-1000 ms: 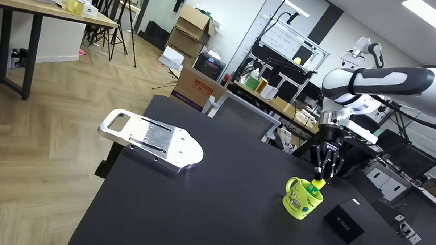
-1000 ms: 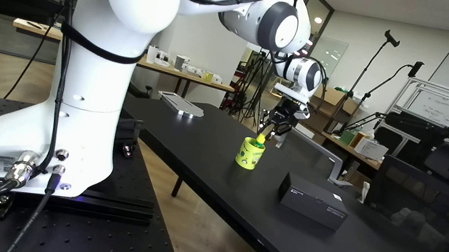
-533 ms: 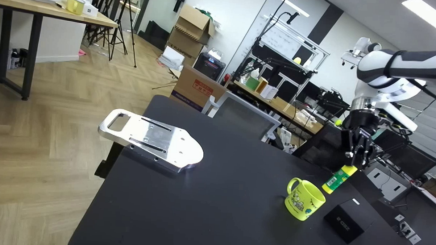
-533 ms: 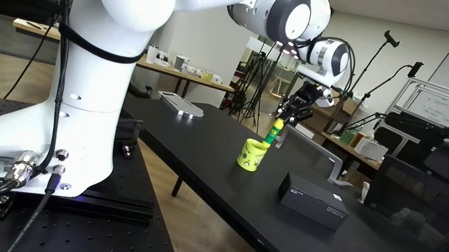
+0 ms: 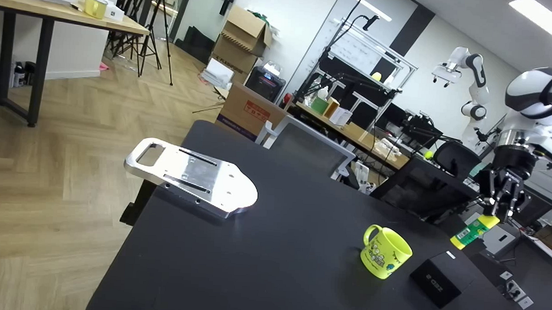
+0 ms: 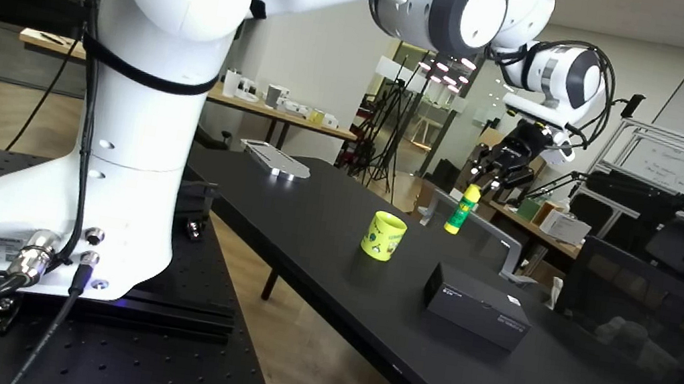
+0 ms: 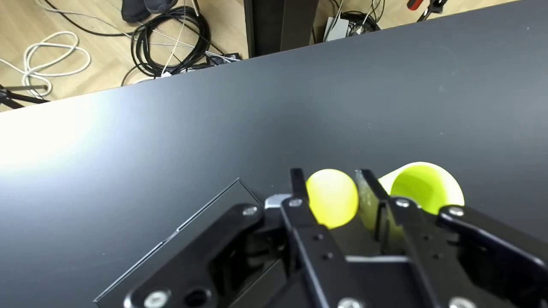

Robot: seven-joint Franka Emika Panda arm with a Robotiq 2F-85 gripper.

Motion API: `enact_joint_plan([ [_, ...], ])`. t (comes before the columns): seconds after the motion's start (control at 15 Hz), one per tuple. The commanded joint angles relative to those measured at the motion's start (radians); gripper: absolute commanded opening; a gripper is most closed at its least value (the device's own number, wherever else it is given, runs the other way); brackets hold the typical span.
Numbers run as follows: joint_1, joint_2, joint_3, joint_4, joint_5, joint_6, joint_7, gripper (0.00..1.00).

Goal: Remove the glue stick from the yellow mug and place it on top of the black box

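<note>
The glue stick [image 5: 474, 232], green with yellow ends, hangs tilted in the air in both exterior views [image 6: 462, 208]. My gripper [image 5: 496, 212] is shut on its upper yellow end. In the wrist view the round yellow end of the glue stick [image 7: 332, 197] sits between the two fingers of the gripper [image 7: 330, 175]. The yellow mug [image 5: 385, 253] stands upright on the table [image 6: 383, 236]; its inside looks empty in the wrist view [image 7: 428, 188]. The black box [image 5: 441, 278] lies beside the mug [image 6: 477, 307], partly hidden by the gripper in the wrist view [image 7: 205, 239].
A silver metal plate [image 5: 192, 177] lies at one end of the black table [image 5: 272, 265], overhanging its edge. A grey chair back [image 5: 308, 149] stands along the table's long side. Cables [image 7: 171, 42] lie on the floor past the table edge.
The glue stick has been lifted out of the mug in the gripper. Gripper and glue stick have moved up and away from the mug, toward the box's side. The mug shifted slightly.
</note>
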Motion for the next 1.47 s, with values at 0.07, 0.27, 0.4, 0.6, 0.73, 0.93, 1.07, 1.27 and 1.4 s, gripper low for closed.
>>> enact_joint_plan([
  [0.07,-0.062,0.081,-0.011,0.078,0.019,0.042,0.028,0.08],
  [0.27,-0.087,0.125,-0.011,0.098,0.013,0.075,0.029,0.08],
  [0.4,-0.099,0.15,-0.011,0.11,0.014,0.094,0.026,0.08],
  [0.6,-0.109,0.174,-0.012,0.125,0.017,0.098,0.031,0.08],
  [0.73,-0.113,0.179,-0.012,0.135,0.017,0.088,0.03,0.59],
  [0.93,-0.12,0.161,-0.013,0.144,0.016,0.076,0.025,0.78],
  [1.07,-0.125,0.14,-0.013,0.154,0.014,0.064,0.021,0.92],
  [1.27,-0.124,0.106,-0.025,0.167,-0.004,0.049,0.023,1.0],
  [1.4,-0.124,0.117,-0.018,0.147,-0.003,0.072,0.003,1.0],
])
